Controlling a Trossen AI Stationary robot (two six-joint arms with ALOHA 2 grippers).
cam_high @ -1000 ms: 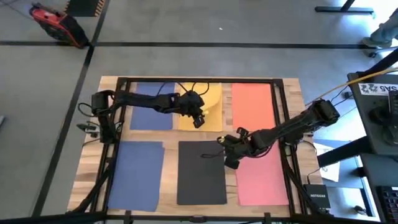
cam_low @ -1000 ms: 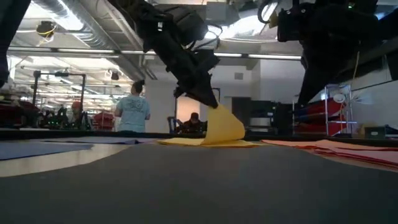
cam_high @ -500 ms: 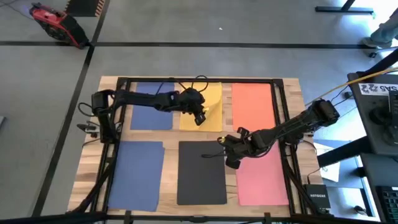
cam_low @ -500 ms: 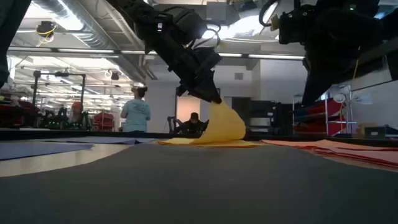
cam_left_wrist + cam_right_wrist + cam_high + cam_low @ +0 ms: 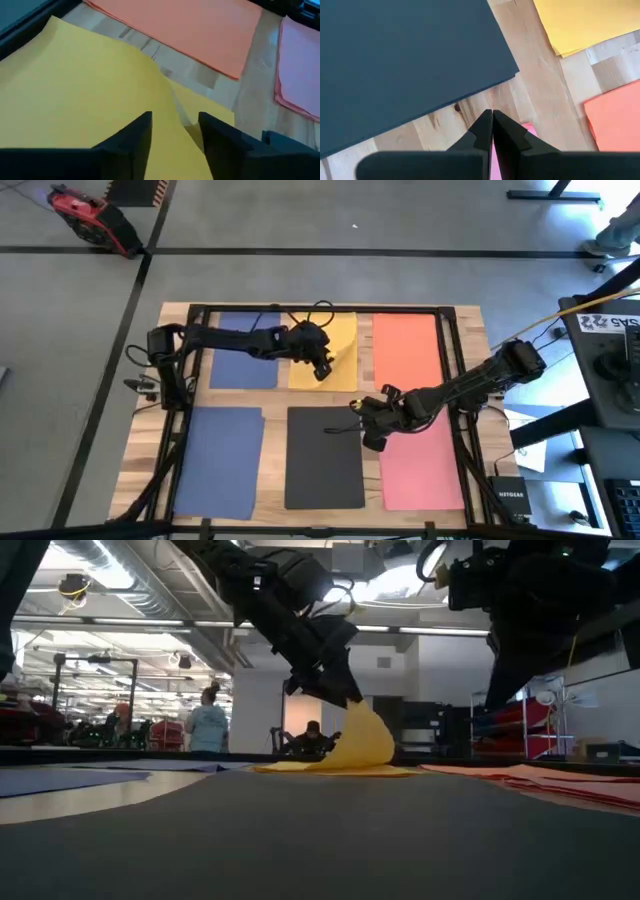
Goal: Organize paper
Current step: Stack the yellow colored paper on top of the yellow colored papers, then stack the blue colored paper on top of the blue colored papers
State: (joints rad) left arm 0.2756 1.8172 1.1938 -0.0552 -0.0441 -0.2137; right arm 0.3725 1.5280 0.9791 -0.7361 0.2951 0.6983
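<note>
Six patches of flat matte paper lay on the pale wooden tabletop [image 5: 470, 320] in the high view, two rows of three: a blue rectangular sheet [image 5: 240, 352] upper left, a yellow sheet [image 5: 338, 340] upper middle, an orange sheet [image 5: 405, 345] upper right, a second blue sheet [image 5: 217, 460] lower left, a dark grey-black sheet [image 5: 323, 458] lower middle, and a pink sheet [image 5: 420, 468] lower right. The left arm's links covered much of the upper blue sheet and the near edge of the yellow one. The right arm crossed the gap between orange and pink and hid the pink sheet's upper left corner. Whether any patch was a single sheet or a stack could not be told from above; the right wrist view showed a second yellow edge under the yellow corner. The left gripper [image 5: 320, 367] sat at the lower edge of the yellow sheet; in the left wrist view its fingers [image 5: 131, 145] stood a narrow way apart with a raised fold of yellow paper between them, and the low view showed that fold curled up off the table under the gripper [image 5: 345, 698]. The right gripper [image 5: 366, 423] hung just beside the dark sheet's upper right corner; its fingertips [image 5: 485, 125] were pressed together, gripping nothing visible. Two people [image 5: 207, 725] appeared far back in the low view, small and dim.
</note>
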